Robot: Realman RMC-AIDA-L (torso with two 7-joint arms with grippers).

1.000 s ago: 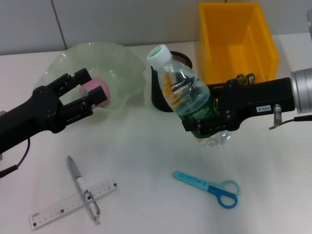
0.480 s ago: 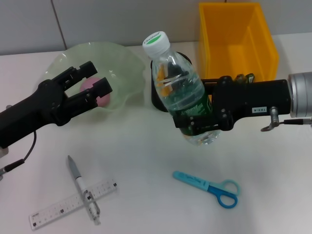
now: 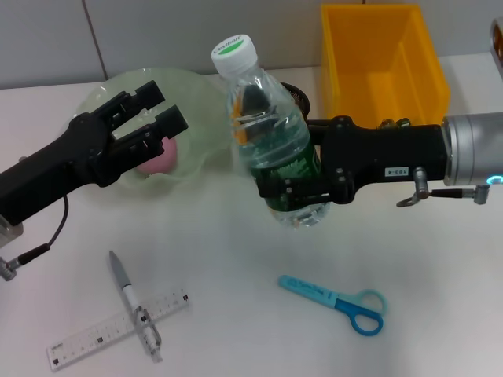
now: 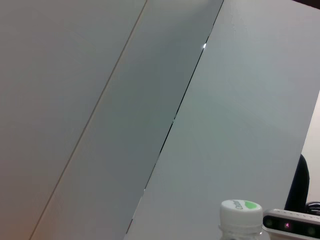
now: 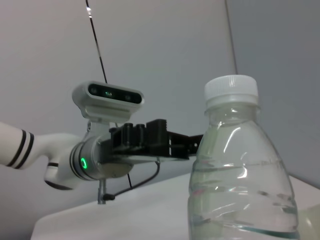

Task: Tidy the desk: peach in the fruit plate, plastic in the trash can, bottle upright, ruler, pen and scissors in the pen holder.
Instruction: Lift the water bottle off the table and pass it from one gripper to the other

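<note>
Clear plastic water bottle (image 3: 271, 149) now stands nearly upright above the white tabletop (image 3: 236, 259), gripped in my right hand (image 3: 302, 192); my left hand (image 3: 149, 122), open, has risen from the pink peach (image 3: 157, 157).

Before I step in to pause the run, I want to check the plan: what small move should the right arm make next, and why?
Probably carry the clear plastic water bottle left, toward the open left gripper. The right gripper clamps its lower body; it looks near upright, base well above the white table. The left gripper hangs open over the pale green fruit plate.
</note>
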